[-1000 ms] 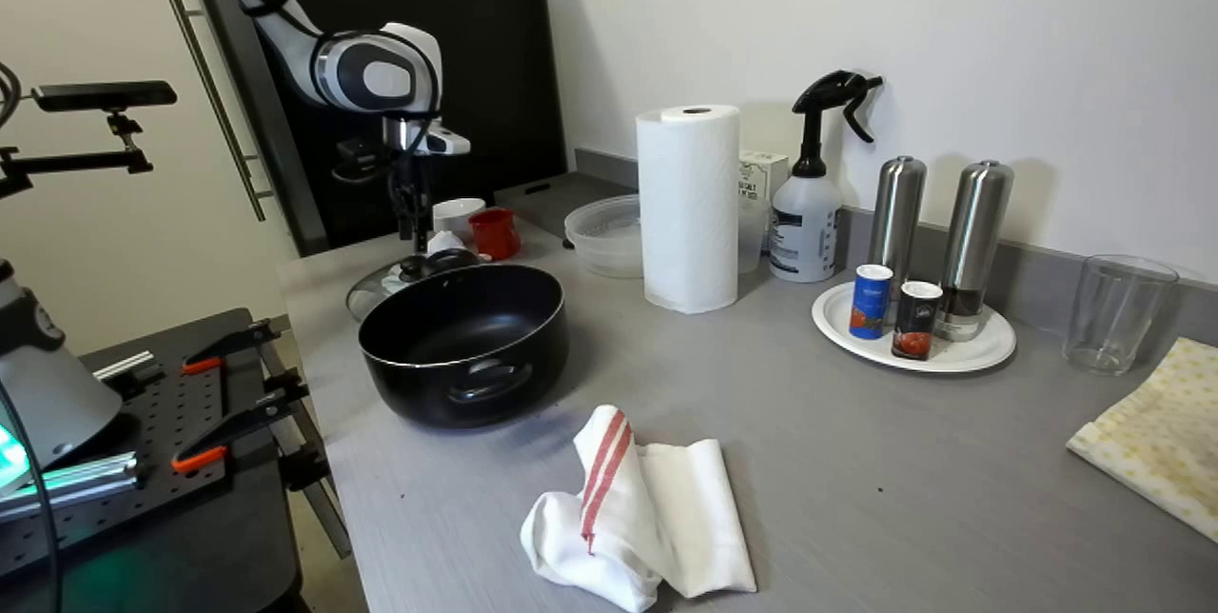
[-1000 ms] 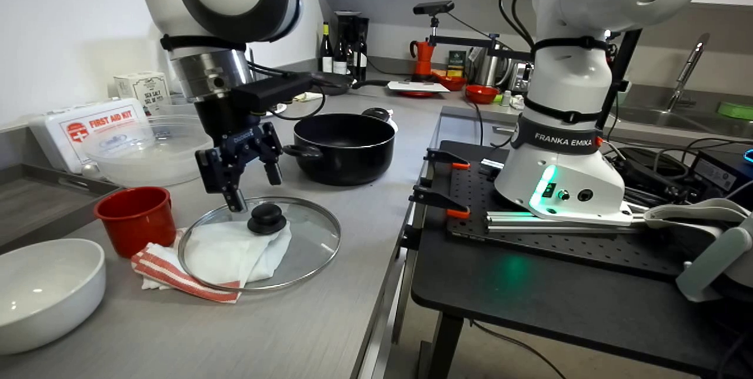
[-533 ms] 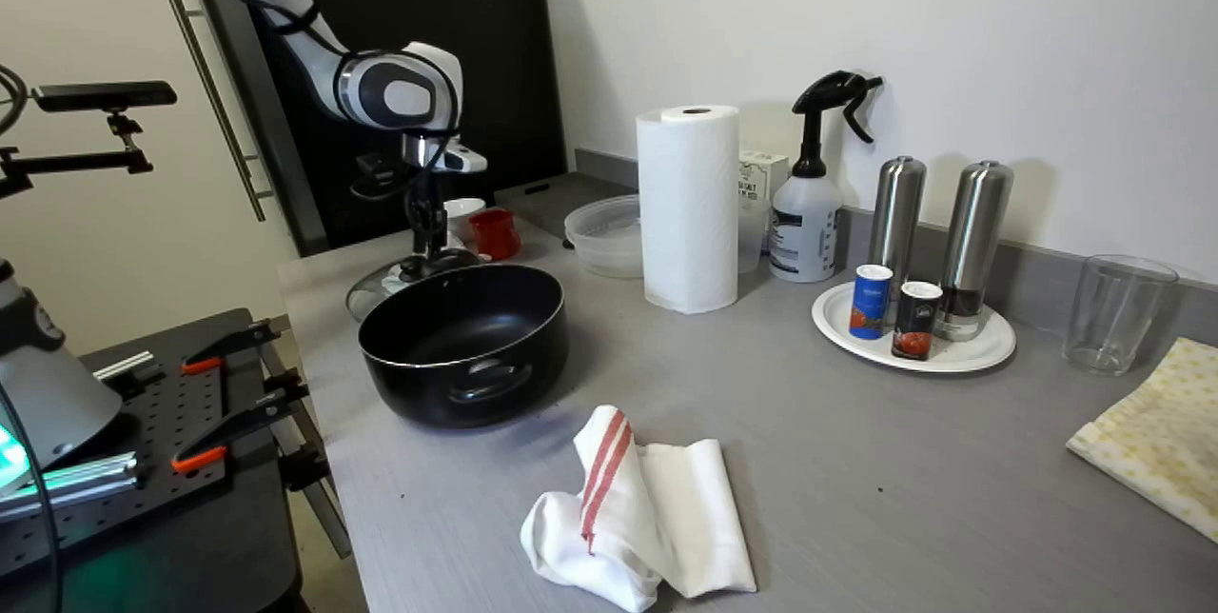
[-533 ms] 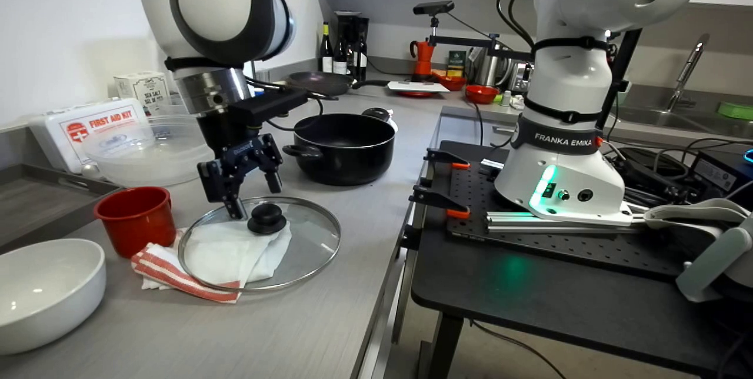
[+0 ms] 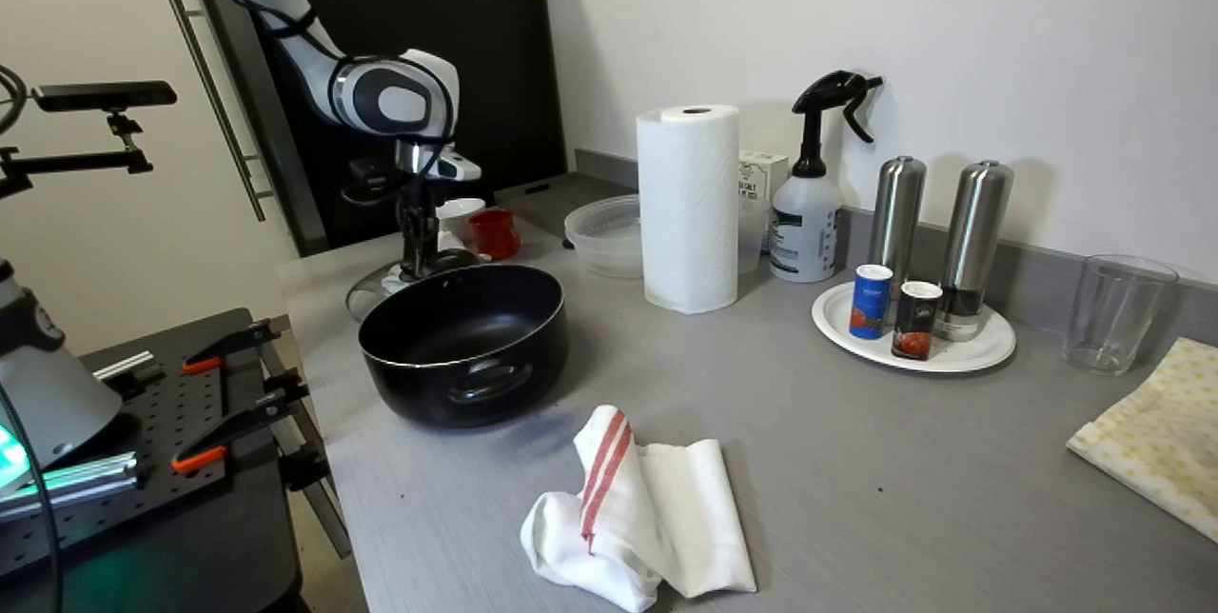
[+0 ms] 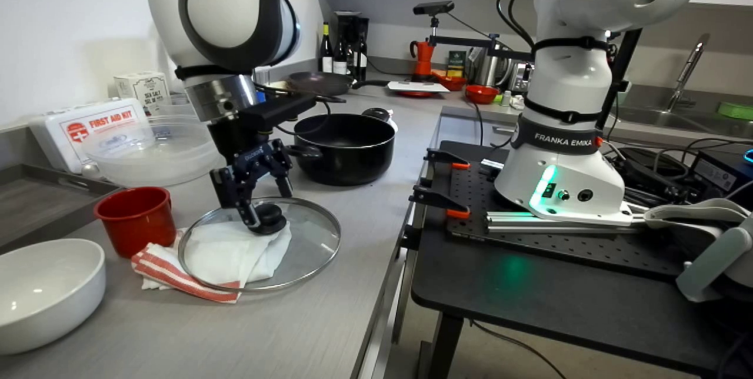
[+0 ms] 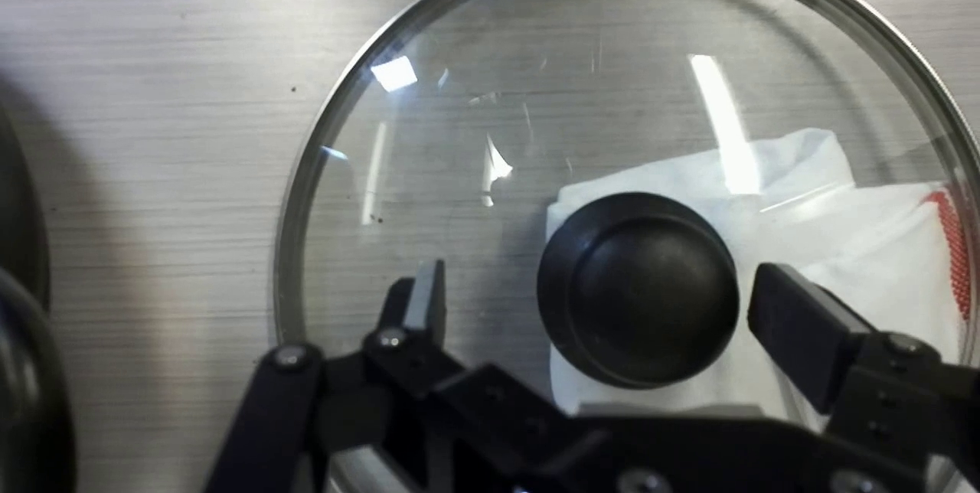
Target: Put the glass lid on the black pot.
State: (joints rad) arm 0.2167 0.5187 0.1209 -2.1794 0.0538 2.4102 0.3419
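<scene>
The glass lid (image 6: 312,243) lies on a white and red cloth on the counter, seen through the glass; part of the lid shows behind the pot (image 5: 366,297). Its black knob (image 6: 272,221) points up. My gripper (image 6: 267,202) is open just over the lid. In the wrist view the fingers of my gripper (image 7: 601,282) stand on either side of the knob (image 7: 647,294), the right finger close to it, the left with a wider gap. The black pot (image 6: 347,161) stands uncovered beside the lid; it also shows in an exterior view (image 5: 457,385) and at the wrist view's left edge (image 7: 27,401).
A red cup (image 6: 135,220) and white bowl (image 6: 47,296) stand beside the lid. A clear plastic tub (image 6: 153,152) and paper towel roll (image 5: 690,213) are near the wall. A folded towel (image 5: 638,508) lies before the pot. The counter edge (image 6: 382,291) is near the lid.
My open gripper has come down towards the lid, then shifted sideways so its fingers are beside the knob. The lid and the pot have not moved.
</scene>
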